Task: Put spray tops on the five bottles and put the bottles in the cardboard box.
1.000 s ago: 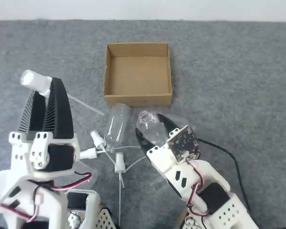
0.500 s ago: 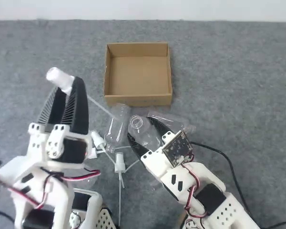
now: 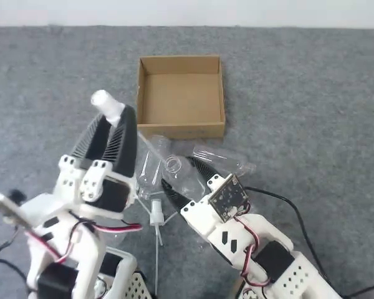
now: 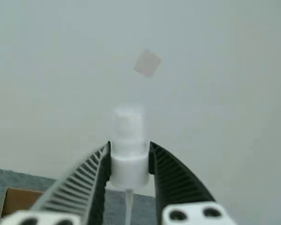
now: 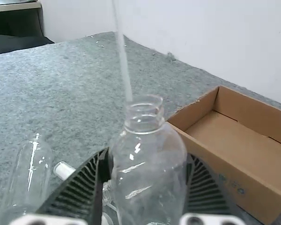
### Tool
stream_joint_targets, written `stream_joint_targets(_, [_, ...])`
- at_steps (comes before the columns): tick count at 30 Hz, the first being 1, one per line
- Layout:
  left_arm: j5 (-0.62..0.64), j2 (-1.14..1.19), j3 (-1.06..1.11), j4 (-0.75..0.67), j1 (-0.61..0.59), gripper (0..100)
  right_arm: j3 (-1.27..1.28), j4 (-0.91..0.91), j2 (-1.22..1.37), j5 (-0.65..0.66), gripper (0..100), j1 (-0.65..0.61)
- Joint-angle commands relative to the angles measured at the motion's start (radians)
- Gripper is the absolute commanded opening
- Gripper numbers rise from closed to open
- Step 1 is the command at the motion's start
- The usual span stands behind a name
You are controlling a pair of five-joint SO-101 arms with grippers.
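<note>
Raised over the left of the grey surface (image 3: 43,75), the left gripper (image 3: 115,123) has its fingers (image 4: 91,180) closed tight on the collar of a spray top (image 3: 105,102), with the nozzle head clear of the tips. Held high and tilted, the top lets its thin dip tube (image 3: 143,146) slant down to the right toward a bottle mouth. The grip on the collar leaves the tube free to be threaded in.

Between the arms a bare bottle (image 3: 151,167) lies on its side. Just nearer the arm bases a loose spray top (image 3: 156,212) lies with its own tube trailing. Both look like stock for later rounds.

To their right the right gripper (image 3: 188,179) clamps its fingers (image 5: 77,192) round the body of a clear bottle (image 5: 147,159). The neck is up and leans toward the left arm, so the open mouth faces the tube. In the right wrist view the tube's lower end meets the rim of that mouth; whether it is inside I cannot tell.

The cardboard box (image 3: 181,130) stands open just beyond the clear bottle — probably a short carry once the top is on — and none of the visible bottles is in it. Furthest right, an uncapped bottle (image 3: 223,157) lies on the surface beside the right gripper.
</note>
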Motion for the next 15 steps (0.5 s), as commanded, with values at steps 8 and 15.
stream_joint_targets(8, [-0.017, -0.003, 0.053, -0.094, 0.02, 1, -0.021, -0.021, -0.027, 0.005, 10.5, -0.012])
stream_joint_targets(15, [-0.083, -0.003, 0.084, -0.066, 0.078, 1, -0.021, -0.021, -0.027, 0.005, 10.5, -0.008])
